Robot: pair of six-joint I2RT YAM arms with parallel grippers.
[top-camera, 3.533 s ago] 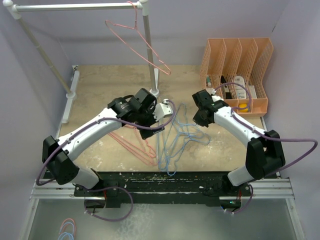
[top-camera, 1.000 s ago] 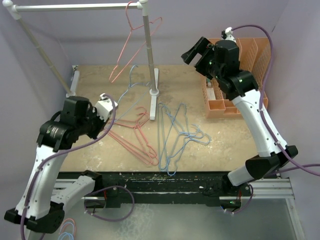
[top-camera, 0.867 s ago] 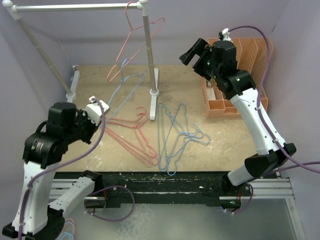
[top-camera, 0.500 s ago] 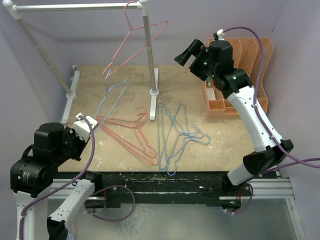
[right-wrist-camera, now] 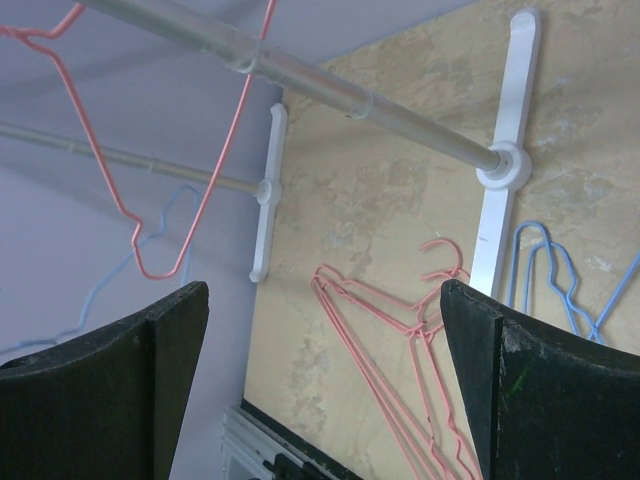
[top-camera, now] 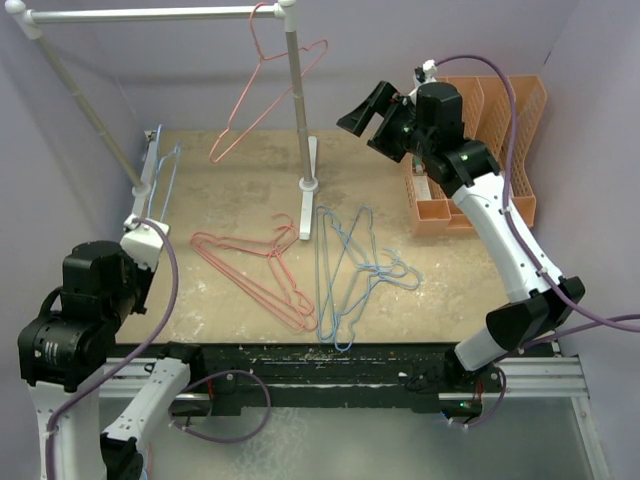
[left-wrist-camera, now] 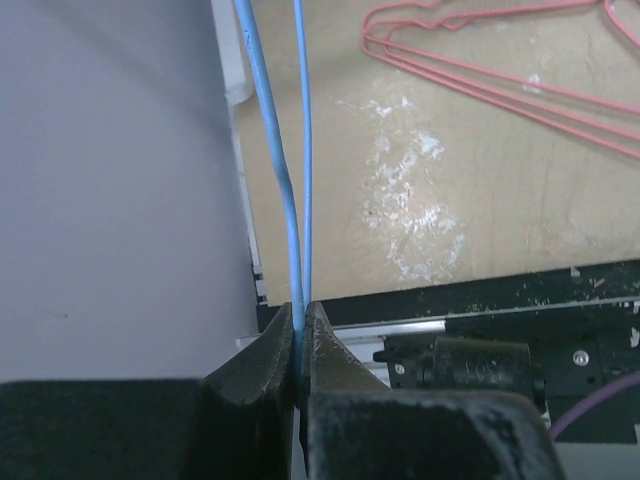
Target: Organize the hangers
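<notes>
Blue hanger (left-wrist-camera: pixel 306 200) farther left, mottled tabletop (top-camera: pixel 450 270)

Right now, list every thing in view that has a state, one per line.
Held blue hanger: pinched, lifted off the table.
Hung pink hanger: hooked over the rack rail.
Loose pink hangers: lying flat on the table.
Loose blue hangers: lying flat, overlapping.
Rack: upright.
Left jaws: shut on the held blue hanger.
Right jaws: open, empty, raised.

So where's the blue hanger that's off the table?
Top view, far left: the blue hanger is clamped in the left gripper's jaws, beside the white rack's left foot.
</notes>
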